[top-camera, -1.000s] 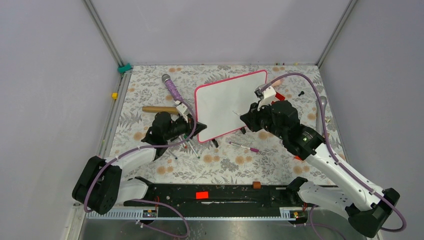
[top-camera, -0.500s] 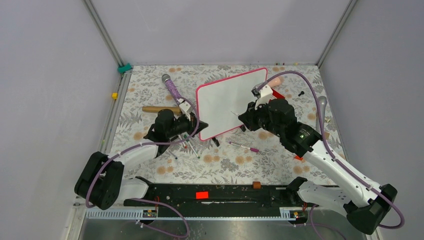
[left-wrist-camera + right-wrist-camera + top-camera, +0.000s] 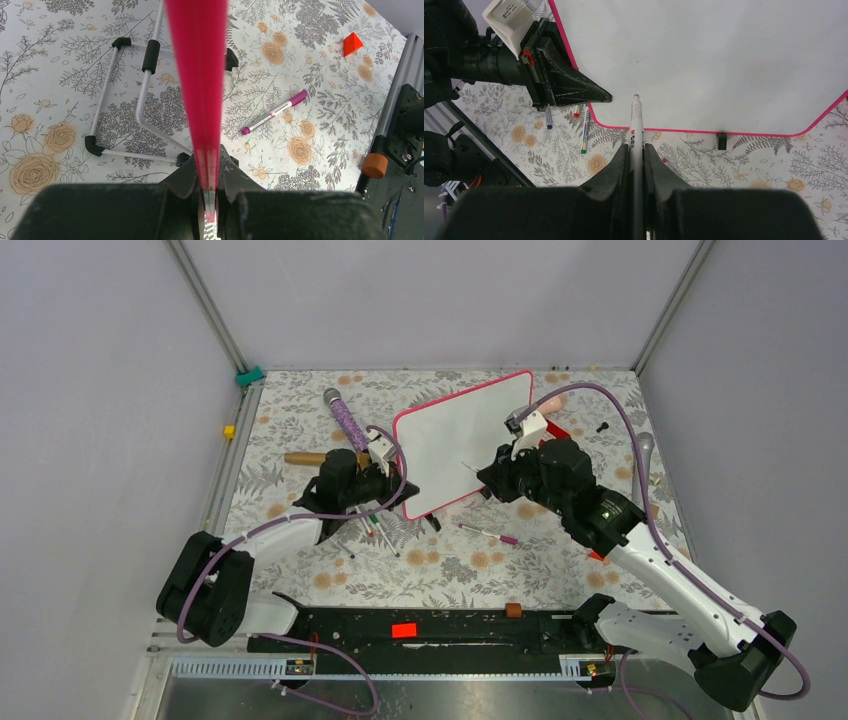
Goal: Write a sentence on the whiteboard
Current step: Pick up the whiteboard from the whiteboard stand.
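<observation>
Two weak spots here. The left pincer point(image 3: 209, 175) is clamped on just the lower-left edge of the whiteboard point(image 3: 455, 440), which stands tilted in the middle of the counter point(image 3: 480, 570), totally blank. The right pincer point(image 3: 636, 150) is squeezing a marker point(image 3: 636, 120), tip right at the surface, though I can't quite tell if it's touching. Push too hard and I'd guess the board pivots or slips, smearing the strokes.
</observation>
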